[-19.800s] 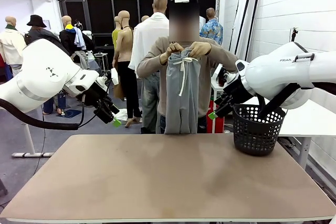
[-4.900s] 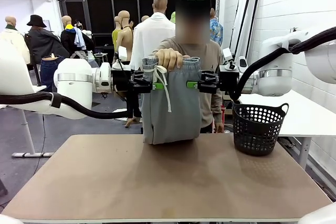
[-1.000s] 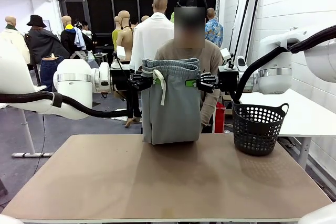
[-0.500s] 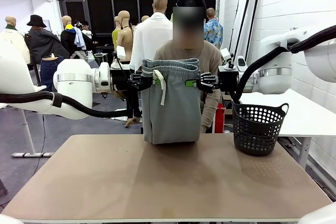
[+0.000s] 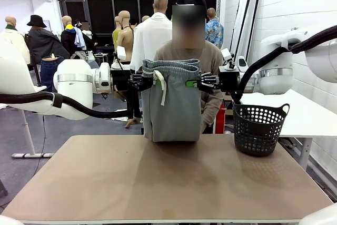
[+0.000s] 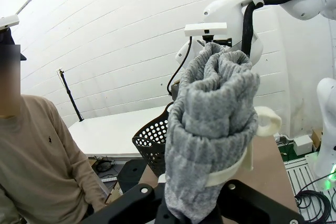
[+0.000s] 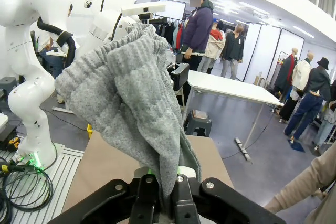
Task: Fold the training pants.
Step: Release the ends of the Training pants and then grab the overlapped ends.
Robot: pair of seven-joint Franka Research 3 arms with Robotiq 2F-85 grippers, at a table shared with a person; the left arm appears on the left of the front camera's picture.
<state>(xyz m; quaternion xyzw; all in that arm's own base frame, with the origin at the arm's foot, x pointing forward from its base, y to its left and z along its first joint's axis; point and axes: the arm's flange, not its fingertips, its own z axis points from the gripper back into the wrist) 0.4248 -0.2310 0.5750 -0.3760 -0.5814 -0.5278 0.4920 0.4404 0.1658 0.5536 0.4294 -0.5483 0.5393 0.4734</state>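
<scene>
Grey training pants [image 5: 171,106] hang bunched, hiding most of the person [image 5: 211,59].

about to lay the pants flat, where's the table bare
Bare: the near half of the tan tabletop and its left side, in front of the hanging light grey jersey training pants. Crowded: far right corner, black perforated plastic basket.

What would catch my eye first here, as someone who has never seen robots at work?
First, the light grey training pants hanging mid-picture over the far side of the table. They are pinched at the waistband by the left gripper and the right gripper, each shut on one side. Right behind them stands a person in a beige sweater, and a black perforated basket sits on the table's right.
</scene>
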